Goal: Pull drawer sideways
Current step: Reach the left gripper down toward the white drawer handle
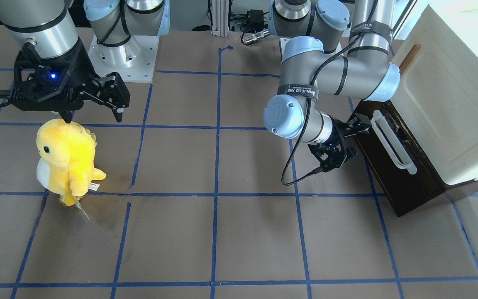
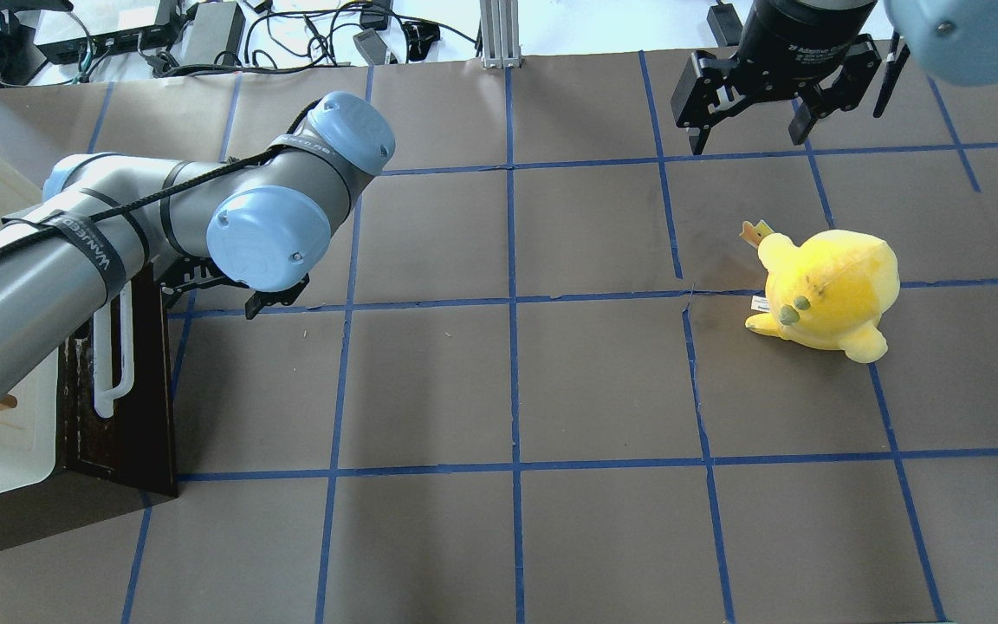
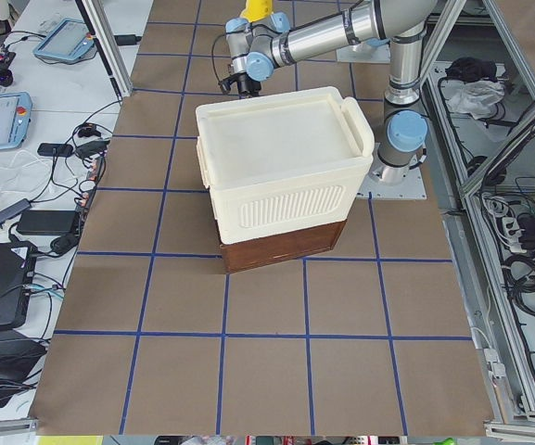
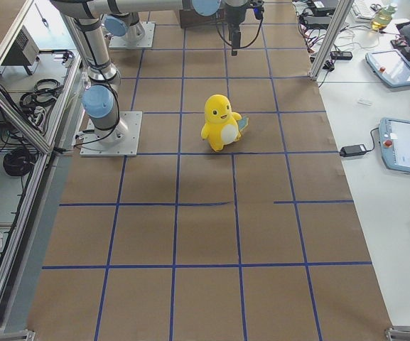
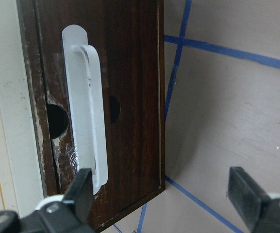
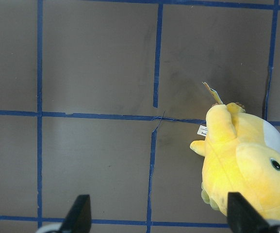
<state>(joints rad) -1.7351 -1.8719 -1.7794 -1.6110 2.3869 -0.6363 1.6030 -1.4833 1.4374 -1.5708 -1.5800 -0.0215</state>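
The drawer (image 5: 135,97) looks shut under the cream cabinet (image 1: 442,104), at the left end of the surface (image 1: 255,232). The left hand (image 5: 161,177) is open, with one finger (image 5: 83,191) by the end of the white handle (image 5: 84,107). Centre the bar between both fingers, close firmly, then pull straight outward.

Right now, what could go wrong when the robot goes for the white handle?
The open left gripper sits by the end of the handle, so it might grab only the tip and slip off. Also, the pull might drag the whole cream cabinet along instead of sliding the drawer out.
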